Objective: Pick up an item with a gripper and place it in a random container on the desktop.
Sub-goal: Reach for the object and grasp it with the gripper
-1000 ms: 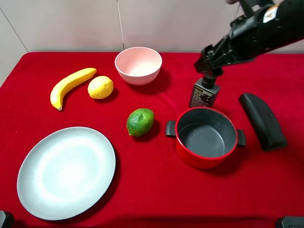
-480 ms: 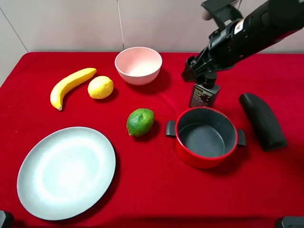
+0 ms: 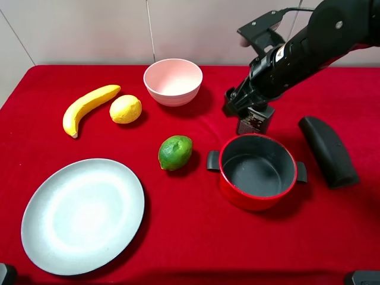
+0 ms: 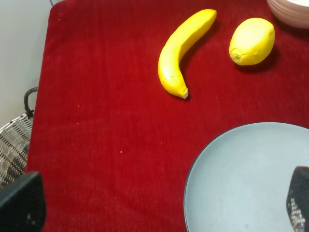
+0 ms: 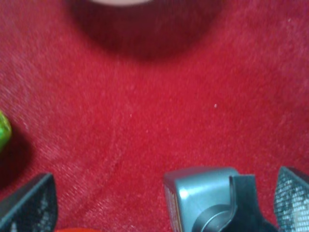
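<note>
The dark grey pump bottle stands on the red cloth just behind the red pot. My right gripper is low over it, covers its pump head, and is open. In the right wrist view the bottle sits between the two fingers, nearer one of them, and the gripper is not closed on it. The pale grey-blue plate lies at the front left, empty. My left gripper is open above the plate's edge; it does not show in the exterior view.
A red pot, a pink bowl, a lime, a lemon, a banana and a long black case lie on the cloth. A wire basket stands off the table's left edge.
My right arm has moved down and to the left over the bottle, and the gripper now hides the pump head. Nothing else has moved.
</note>
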Robot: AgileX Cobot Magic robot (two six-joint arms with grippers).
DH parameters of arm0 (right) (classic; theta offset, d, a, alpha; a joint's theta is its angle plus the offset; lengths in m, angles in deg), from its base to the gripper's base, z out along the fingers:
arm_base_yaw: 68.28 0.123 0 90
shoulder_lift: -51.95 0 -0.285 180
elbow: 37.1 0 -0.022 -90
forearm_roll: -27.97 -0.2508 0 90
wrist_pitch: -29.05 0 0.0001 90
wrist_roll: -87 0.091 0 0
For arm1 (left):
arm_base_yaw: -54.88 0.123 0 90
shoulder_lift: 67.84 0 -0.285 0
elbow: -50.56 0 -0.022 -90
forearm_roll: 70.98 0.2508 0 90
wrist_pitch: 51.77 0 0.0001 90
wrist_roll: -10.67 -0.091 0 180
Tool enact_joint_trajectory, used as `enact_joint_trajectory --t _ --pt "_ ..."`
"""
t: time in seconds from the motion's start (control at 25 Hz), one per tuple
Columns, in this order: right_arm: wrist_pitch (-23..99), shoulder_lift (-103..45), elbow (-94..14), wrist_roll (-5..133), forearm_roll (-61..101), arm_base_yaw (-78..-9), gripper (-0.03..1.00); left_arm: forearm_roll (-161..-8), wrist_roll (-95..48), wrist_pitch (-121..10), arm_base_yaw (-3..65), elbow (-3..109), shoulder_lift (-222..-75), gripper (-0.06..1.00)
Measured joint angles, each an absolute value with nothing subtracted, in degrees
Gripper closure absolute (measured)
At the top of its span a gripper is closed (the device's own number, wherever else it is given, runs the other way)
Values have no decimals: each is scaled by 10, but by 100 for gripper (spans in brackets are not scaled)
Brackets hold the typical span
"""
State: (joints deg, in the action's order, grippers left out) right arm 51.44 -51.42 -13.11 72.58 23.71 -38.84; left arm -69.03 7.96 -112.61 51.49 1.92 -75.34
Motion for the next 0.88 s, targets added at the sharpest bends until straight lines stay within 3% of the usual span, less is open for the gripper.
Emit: enact_joint_trajectory --t 0.88 --pt "497 -584 -131 726 271 -408 27 -690 80 -1126 515 19 -753 -4"
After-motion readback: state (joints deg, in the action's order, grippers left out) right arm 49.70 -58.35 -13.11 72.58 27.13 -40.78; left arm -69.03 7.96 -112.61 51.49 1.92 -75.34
